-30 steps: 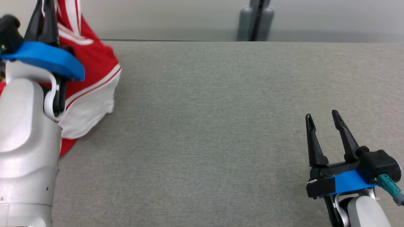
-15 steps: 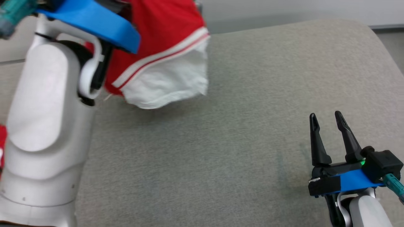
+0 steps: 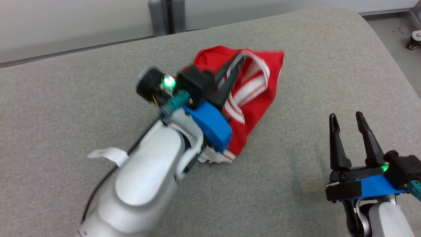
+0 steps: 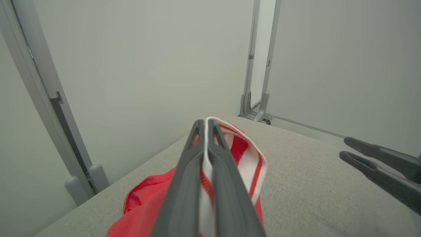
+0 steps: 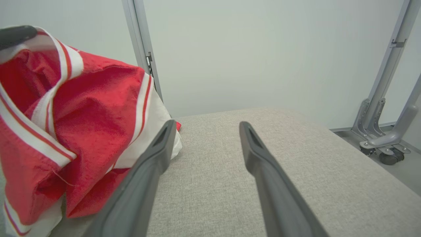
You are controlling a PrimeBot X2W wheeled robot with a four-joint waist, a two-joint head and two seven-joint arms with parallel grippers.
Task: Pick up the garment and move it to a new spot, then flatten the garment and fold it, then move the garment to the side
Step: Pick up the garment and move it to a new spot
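Table [image 3: 65, 82]: grey cloth-covered top, which carried the garment near its middle.
Left forearm [image 3: 144, 177]: pale, and reached from the lower left up toward the middle of the table.
Left gripper [image 3: 240, 61]: fingers were pressed together, pinching a white band with a red stripe at the garment's top edge. In the left wrist view the band looped out from between the fingers and off to their right.
Garment [image 3: 260, 95]: red with white stripes and a white hem, bunched in a heap. It lay beneath and just right of the left gripper. Its lower folds met the table while the pinched band stood raised.
Right gripper [image 3: 345, 115]: fingers were spread with nothing between them. It sat low at the right, well apart from the garment. In the right wrist view the heap sat left of its fingers.
Caster wheel [image 3: 415, 39]: stood on the floor past the table's far right corner.
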